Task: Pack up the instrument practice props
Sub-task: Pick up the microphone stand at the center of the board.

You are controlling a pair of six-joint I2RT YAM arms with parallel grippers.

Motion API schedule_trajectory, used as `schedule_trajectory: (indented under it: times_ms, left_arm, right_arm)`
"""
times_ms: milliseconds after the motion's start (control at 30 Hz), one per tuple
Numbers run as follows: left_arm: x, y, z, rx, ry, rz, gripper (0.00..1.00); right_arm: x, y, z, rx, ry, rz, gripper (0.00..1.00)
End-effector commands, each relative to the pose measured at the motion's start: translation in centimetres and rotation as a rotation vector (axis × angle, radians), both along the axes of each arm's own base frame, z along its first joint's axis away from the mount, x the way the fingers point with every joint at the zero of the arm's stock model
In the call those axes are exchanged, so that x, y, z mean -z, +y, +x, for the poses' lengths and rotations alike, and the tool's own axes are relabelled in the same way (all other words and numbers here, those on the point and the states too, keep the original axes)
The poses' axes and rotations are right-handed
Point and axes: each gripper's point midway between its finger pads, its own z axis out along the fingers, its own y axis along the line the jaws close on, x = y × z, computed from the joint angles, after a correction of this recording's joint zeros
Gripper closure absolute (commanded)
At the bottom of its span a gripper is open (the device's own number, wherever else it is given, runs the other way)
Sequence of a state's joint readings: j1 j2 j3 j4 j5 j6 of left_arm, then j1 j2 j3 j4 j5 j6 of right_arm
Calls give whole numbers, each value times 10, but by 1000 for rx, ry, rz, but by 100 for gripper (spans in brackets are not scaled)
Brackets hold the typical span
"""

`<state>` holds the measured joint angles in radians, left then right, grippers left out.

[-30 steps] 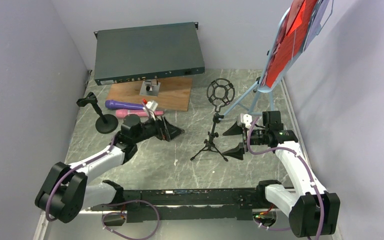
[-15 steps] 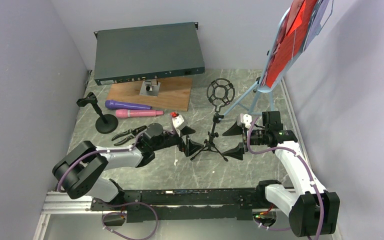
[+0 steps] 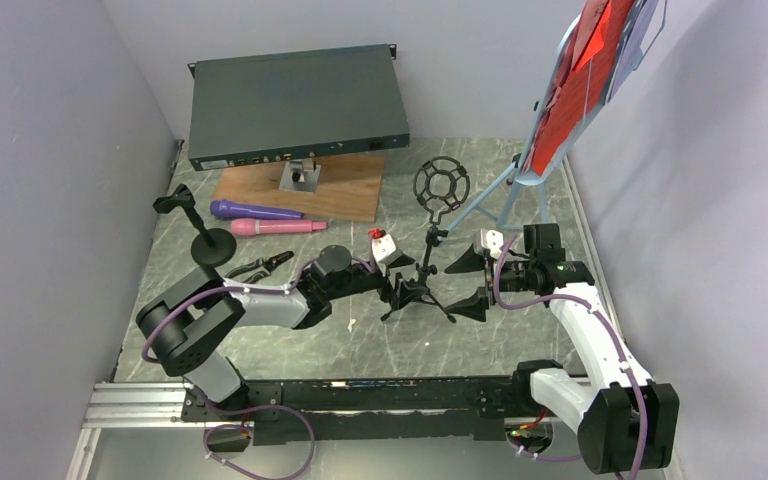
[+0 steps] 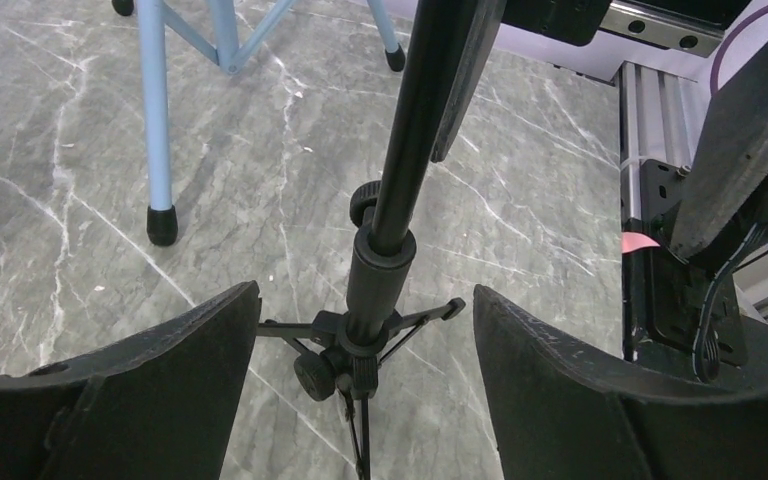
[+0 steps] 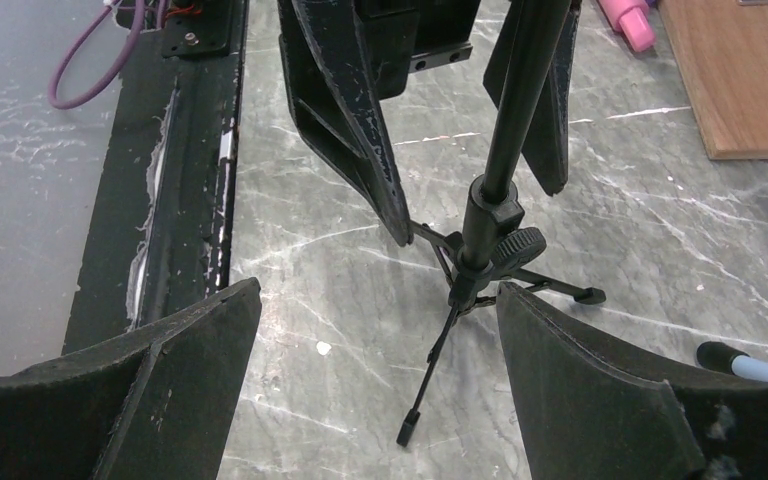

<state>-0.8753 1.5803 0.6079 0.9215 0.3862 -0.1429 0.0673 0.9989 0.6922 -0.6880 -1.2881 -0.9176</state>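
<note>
The black tripod mic holder [image 3: 429,245] stands upright mid-table, its ring mount at the top. My left gripper [image 3: 400,280] is open, its jaws on either side of the holder's lower post [image 4: 380,280] with a gap on each side. Just right of the holder, my right gripper [image 3: 470,282] is open and empty; in its wrist view the holder [image 5: 482,240] stands ahead of the jaws [image 5: 380,340]. The purple microphone [image 3: 255,211] and pink microphone [image 3: 278,227] lie at the left. The round-base mic holder [image 3: 205,240] stands near them. At the back right the light-blue music tripod [image 3: 500,190] carries red sheets [image 3: 580,80].
A dark green rack box [image 3: 295,105] lies at the back, a wooden board [image 3: 350,195] with a small metal part in front of it. Black pliers [image 3: 258,267] lie beside my left arm. A blue tripod leg [image 4: 155,110] stands just beyond the holder. Walls close in on both sides.
My left arm has swung right from beside the microphones to the tripod mic holder, and its jaws have narrowed slightly around the post. The right arm has not moved.
</note>
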Motion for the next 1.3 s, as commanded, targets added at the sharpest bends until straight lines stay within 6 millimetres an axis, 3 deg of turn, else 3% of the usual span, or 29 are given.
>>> schedule_trajectory:
  times_ms: [0, 267, 567, 600, 1000, 1267]
  left_arm:
    - [-29, -14, 9, -19, -90, -60, 21]
    - [-27, -22, 13, -42, -97, -44, 39]
    - [-27, -25, 8, -7, -105, -35, 97]
    - [-29, -24, 7, -3, -108, -38, 100]
    - [-62, -27, -39, 249, -201, -74, 100]
    - [-67, -26, -51, 336, -236, -43, 100]
  right_arm:
    - [-5, 3, -1, -27, -46, 25, 10]
    - [-4, 3, 1, -22, -44, 22, 10]
    - [-6, 4, 0, -24, -29, 34, 10]
    - [-5, 4, 0, -22, -23, 35, 10]
    - [-7, 10, 8, 12, 176, 114, 14]
    - [-3, 12, 4, -2, 204, 128, 27]
